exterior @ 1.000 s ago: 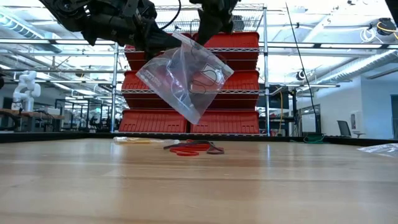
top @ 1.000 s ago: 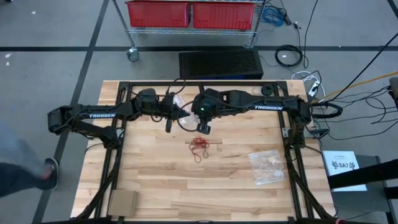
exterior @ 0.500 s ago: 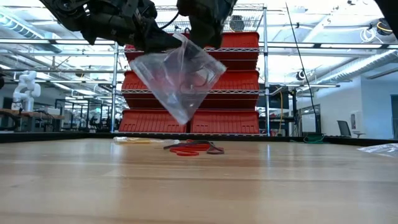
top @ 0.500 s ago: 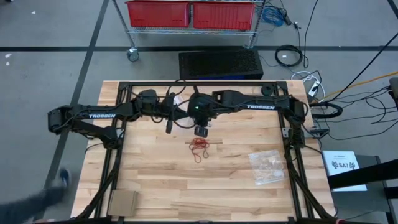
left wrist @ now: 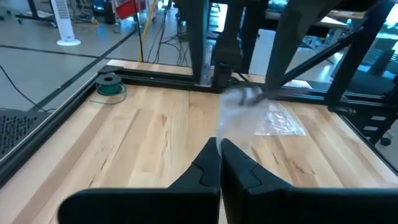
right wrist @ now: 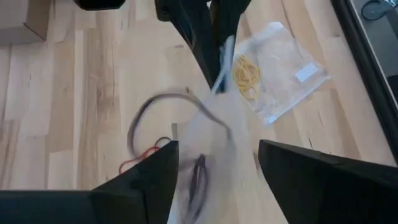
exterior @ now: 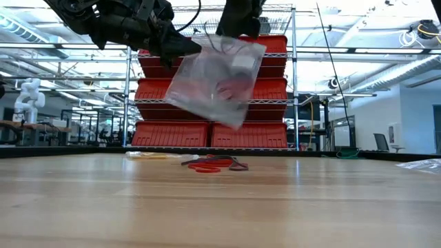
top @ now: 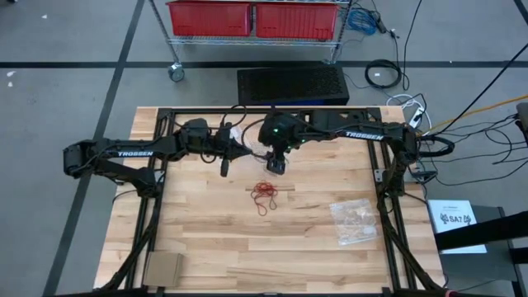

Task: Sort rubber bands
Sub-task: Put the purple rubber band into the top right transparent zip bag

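Left claw (left wrist: 219, 163), fingers pressed together, pinches the edge of a clear bag (exterior: 215, 79) held in the air above the desk's (top: 206, 239) far-centre region. Right claw (top: 278, 164), fingers spread wide in its wrist view, hangs just beside the bag's mouth and grips nothing. Red and dark rubber bands (top: 264, 196) lie loose on the desk near its centre; more show blurred inside the raised bag. A second bag (top: 355, 220) with yellowish bands (right wrist: 245, 76) lies flat toward the far edge. A cardboard piece (top: 162, 269) sits by the near left corner.
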